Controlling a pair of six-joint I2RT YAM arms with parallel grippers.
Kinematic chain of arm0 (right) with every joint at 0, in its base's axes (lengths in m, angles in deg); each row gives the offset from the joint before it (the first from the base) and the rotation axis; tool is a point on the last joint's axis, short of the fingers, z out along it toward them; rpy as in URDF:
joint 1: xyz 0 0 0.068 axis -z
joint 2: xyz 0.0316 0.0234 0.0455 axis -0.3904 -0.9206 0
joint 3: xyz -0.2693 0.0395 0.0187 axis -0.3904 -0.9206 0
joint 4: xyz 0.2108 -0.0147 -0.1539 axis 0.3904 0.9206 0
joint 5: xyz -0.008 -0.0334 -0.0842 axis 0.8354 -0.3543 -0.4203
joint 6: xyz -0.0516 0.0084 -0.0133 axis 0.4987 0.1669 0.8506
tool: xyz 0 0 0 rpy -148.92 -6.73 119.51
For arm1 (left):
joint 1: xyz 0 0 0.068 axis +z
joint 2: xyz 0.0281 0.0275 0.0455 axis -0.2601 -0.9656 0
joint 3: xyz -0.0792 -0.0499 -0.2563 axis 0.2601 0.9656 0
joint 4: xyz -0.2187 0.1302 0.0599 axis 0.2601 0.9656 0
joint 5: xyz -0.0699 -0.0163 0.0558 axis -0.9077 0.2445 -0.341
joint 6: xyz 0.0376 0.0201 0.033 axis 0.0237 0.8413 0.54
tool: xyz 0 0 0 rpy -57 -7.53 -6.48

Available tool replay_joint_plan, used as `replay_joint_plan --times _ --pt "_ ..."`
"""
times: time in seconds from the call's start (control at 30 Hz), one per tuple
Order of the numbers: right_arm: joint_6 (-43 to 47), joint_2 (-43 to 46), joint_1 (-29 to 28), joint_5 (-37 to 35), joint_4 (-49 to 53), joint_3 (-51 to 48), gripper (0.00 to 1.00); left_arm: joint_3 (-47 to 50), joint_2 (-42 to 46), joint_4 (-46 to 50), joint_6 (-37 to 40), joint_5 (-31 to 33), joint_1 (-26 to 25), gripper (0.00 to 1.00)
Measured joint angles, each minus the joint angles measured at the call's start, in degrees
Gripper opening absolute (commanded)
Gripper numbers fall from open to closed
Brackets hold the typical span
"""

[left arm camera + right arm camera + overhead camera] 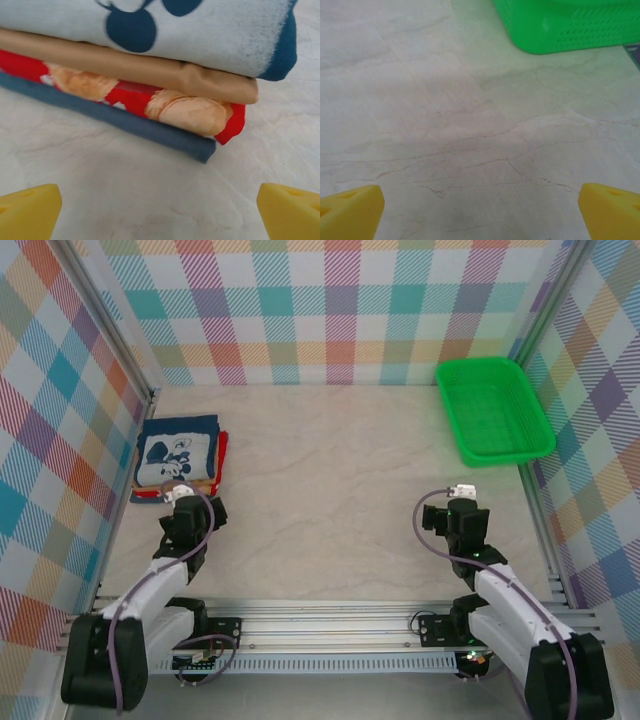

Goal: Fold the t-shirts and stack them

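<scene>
Now, my left gripper [160, 212] spread wide, just before the stacked shirts [150, 70], my right gripper [480, 212] wide too, basket [560, 25] ahead

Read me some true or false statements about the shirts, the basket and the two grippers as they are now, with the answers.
1. The navy shirt tops the stack. True.
2. The tan shirt is at the bottom. False: the blue shirt is; the tan shirt lies second from the top.
3. A shirt lies in the basket. False: the basket holds none.
4. The left gripper is open. True.
5. The right gripper grips the red shirt. False: it is open over the table.
</scene>
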Motion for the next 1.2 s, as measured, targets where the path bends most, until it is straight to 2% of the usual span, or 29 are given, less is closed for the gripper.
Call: replay_joint_plan --times 0.13,0.3,0.4,0.57,0.83,1.2 --pt "0.1 -7.9 3.3 3.2 -10.1 0.0 1.00 -2.3 -10.8 -8.6 1.0 -1.5 0.1 1.00" --pt "-0.3 -22.6 7.4 7.8 -23.2 3.0 1.00 -10.2 -23.5 -16.0 3.7 -3.7 0.4 1.00" --pt "0.2 -28.6 8.6 10.2 -28.0 6.5 1.00 -11.8 -26.9 -19.8 4.6 -3.9 0.8 1.00" --pt "1.1 -36.6 10.5 14.7 -41.8 6.6 1.00 -8.4 -29.2 -28.6 6.4 -4.4 0.5 1.00" --pt "1.4 -38.9 10.7 16.2 -43.7 6.7 1.00 -7.4 -30.7 -32.8 6.8 -4.4 0.4 1.00" --pt "1.7 -38.9 10.7 17.0 -44.2 6.8 1.00 -7.4 -30.7 -33.7 7.6 -4.4 0.3 1.00"
